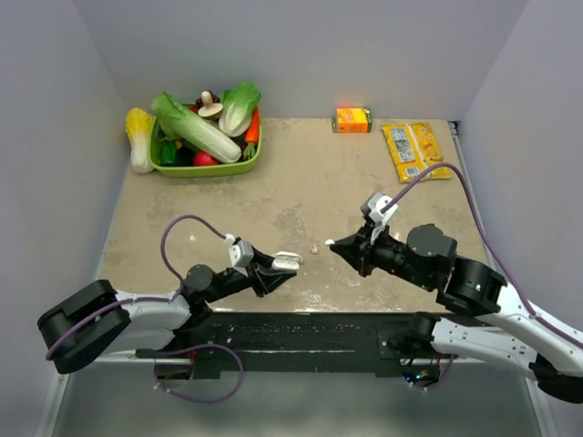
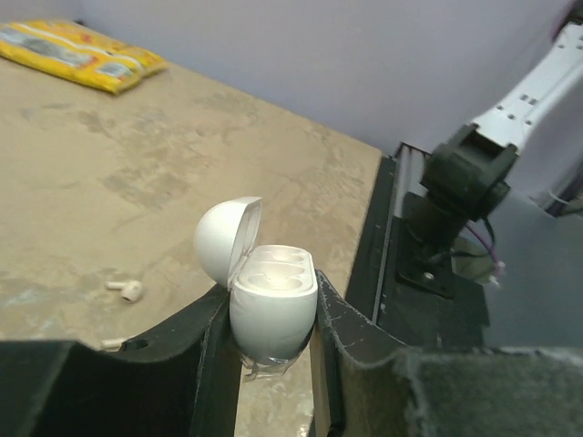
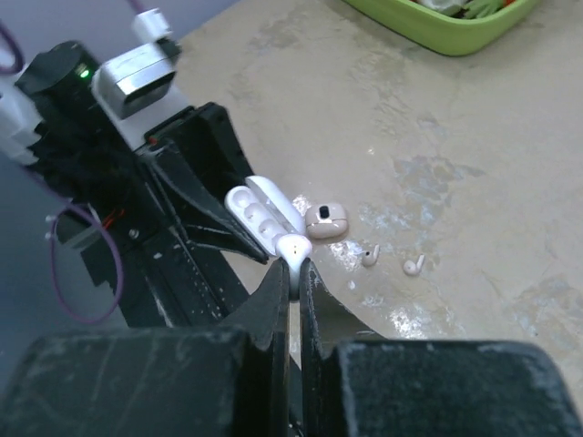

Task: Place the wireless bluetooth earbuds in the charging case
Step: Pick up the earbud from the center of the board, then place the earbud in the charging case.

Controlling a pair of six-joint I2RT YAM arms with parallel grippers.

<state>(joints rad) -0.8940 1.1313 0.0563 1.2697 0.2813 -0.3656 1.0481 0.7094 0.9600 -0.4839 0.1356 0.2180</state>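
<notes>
My left gripper (image 1: 276,270) is shut on the charging case (image 1: 287,259), a small glossy white case. In the left wrist view (image 2: 271,314) the case (image 2: 273,305) stands upright between the jaws with its lid (image 2: 223,239) swung open and its sockets bare. My right gripper (image 1: 332,244) is shut on one white earbud (image 3: 295,248), pinched at the fingertips (image 3: 278,282) just right of the open case (image 3: 260,214). Two more earbuds lie on the table, one (image 3: 369,256) beside the other (image 3: 414,266). One of them also shows in the left wrist view (image 2: 127,290).
A small pale pinkish rounded piece (image 3: 325,220) with a dark window lies beside the case. A green basket (image 1: 205,168) of toy vegetables stands at the back left. An orange box (image 1: 352,119) and a yellow packet (image 1: 414,150) lie at the back right.
</notes>
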